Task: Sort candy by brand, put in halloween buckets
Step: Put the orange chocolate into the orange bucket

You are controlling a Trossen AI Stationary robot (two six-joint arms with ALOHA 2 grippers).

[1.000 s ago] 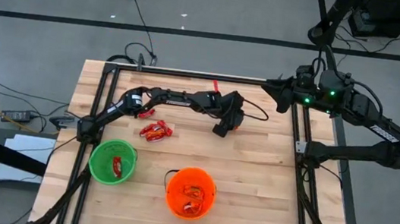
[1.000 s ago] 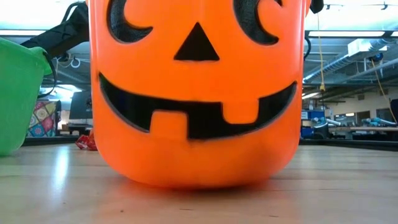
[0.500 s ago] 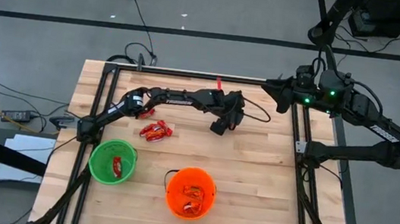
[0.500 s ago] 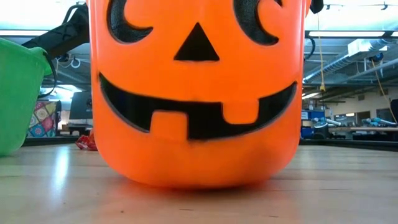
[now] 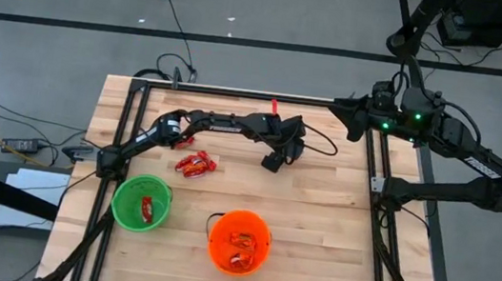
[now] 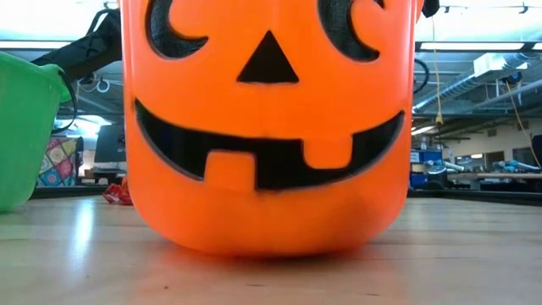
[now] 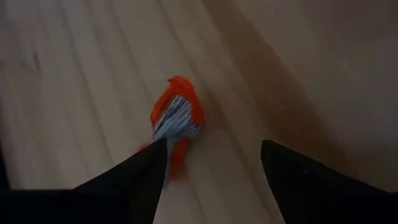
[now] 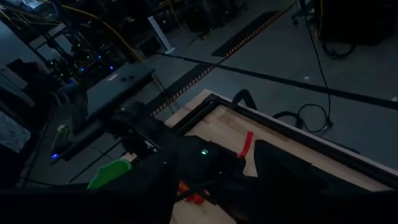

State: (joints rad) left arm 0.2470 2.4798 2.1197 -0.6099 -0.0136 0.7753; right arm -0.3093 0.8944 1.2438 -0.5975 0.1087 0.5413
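Note:
My left gripper is open, low over the middle of the table's far half. In the left wrist view an orange-and-white candy lies on the wood right by one fingertip, off to one side of the gap. Red candies lie in a small heap left of it, with more under the left arm. The green bucket holds red candy. The orange bucket holds orange candy. My right gripper is open and empty at the far right. My left gripper has one fingertip next to the candy's nearer end, coming from above at a slant. The candy lies flat on the table. I cannot tell whether the finger touches it.
A small red tab sticks up from my left arm near its wrist. The orange bucket fills the low view, with the green bucket to its left. Bare wood lies to the right of both buckets.
My left gripper has edged slightly toward the table's left edge, staying low over the wood.

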